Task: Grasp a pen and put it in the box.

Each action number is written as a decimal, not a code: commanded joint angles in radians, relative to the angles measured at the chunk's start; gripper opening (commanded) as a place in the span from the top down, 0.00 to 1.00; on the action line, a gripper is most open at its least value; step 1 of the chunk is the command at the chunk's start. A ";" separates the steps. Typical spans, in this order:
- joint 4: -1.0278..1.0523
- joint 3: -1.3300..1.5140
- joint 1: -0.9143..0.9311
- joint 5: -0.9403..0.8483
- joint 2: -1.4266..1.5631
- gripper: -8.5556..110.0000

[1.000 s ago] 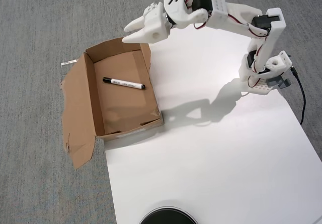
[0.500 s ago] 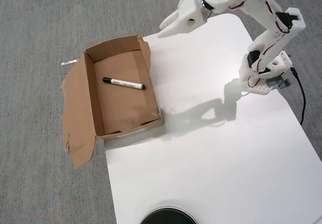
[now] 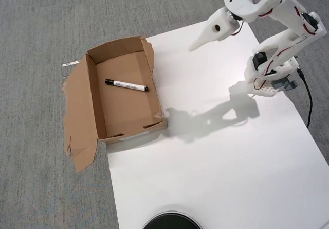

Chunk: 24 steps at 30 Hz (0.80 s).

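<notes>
1. Overhead view. Take the cardboard box (image 3: 77, 98) as your landmark: it sits at the left edge of the white sheet (image 3: 216, 162), partly on grey carpet (image 3: 31, 188), with ragged flaps splayed out to its left.
2. The pen (image 3: 126, 85) lies inside the box, flat on its floor, in the upper half of the interior. Its long axis runs nearly across the box's short side, tilted slightly down to the right. The black cap end points toward the box's left wall; the small dark tip is near the right wall.
3. The gripper (image 3: 198, 45) is well apart from the box, up and to its right, hanging over the white sheet. It holds nothing. The fingers appear to taper together to one point, so you would read them as closed or nearly so, but from this angle you cannot tell for certain.
4. Key relation: the pen lies to the left of and below the gripper in this view, with the box's right wall between the two. There is only the one arm, with its base (image 3: 270, 82) far right of the box.
5. Judgement: with the pen resting in the box and the gripper empty and clear of it, the task reads as done. Nothing further needs grasping.
6. Also noted: a small white label strip (image 3: 71, 63) on the carpet just beside the box's upper left corner, and a dark round object (image 3: 171, 222) at the bottom edge, well below the box. Ignore both.
</notes>
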 commanded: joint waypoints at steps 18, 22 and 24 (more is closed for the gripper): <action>-0.018 0.587 0.002 0.318 0.529 0.81; -0.018 0.719 0.002 0.318 0.678 0.81; -0.018 0.782 0.002 0.318 0.735 0.81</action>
